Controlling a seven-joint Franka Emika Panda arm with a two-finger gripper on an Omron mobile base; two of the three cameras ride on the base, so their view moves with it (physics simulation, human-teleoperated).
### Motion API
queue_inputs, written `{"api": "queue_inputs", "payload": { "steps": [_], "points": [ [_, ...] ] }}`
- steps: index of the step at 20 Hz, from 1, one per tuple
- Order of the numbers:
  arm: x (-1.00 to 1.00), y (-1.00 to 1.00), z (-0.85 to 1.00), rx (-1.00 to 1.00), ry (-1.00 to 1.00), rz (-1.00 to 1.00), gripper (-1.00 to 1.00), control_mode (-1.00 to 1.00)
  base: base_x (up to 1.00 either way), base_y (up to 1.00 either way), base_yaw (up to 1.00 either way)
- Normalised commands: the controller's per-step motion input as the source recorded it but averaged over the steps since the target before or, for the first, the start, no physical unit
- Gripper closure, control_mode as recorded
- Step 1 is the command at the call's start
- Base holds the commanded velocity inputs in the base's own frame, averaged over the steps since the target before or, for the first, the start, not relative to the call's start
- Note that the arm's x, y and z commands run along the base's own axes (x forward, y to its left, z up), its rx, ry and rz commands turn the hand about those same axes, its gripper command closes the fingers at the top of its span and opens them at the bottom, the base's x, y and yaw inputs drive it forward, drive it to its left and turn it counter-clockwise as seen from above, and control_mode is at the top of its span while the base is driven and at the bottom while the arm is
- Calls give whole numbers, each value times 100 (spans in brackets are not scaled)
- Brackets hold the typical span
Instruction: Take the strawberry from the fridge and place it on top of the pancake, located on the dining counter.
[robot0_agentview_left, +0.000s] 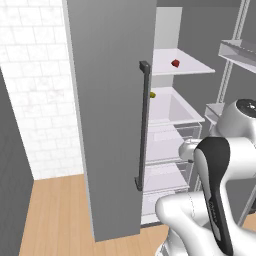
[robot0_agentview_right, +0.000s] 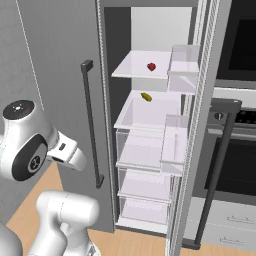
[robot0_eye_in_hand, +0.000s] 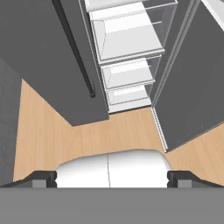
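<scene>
The fridge (robot0_agentview_left: 110, 125) stands with its left door shut and its right door swung open (robot0_agentview_right: 200, 125). On the upper white shelf lies the strawberry (robot0_agentview_left: 175, 63) (robot0_agentview_right: 151, 66), small and red. My gripper (robot0_eye_in_hand: 112, 178) hangs low in front of the fridge, well below the strawberry, and points down at the wooden floor. It is open, with its fingertips (robot0_eye_in_hand: 43, 178) far apart and nothing between them. In the hand view the fridge's lower clear drawers (robot0_eye_in_hand: 127, 72) show. The pancake and the dining counter are out of view.
A small yellow fruit (robot0_agentview_right: 146, 96) lies on the shelf under the strawberry. A long dark bar handle (robot0_agentview_left: 143, 125) runs down the shut door. The open door carries clear bins (robot0_agentview_right: 176, 145). An oven (robot0_agentview_right: 235, 45) stands to the right, a white tiled wall (robot0_agentview_left: 35, 100) to the left.
</scene>
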Motion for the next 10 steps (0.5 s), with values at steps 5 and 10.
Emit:
{"api": "queue_inputs", "payload": {
  "steps": [5, 10],
  "points": [
    [0, 0, 0, 0, 0, -2, -100, -100, 0, 0, 0],
    [0, 0, 0, 0, 0, 0, -100, 100, -2, 0, -44]
  ]
}}
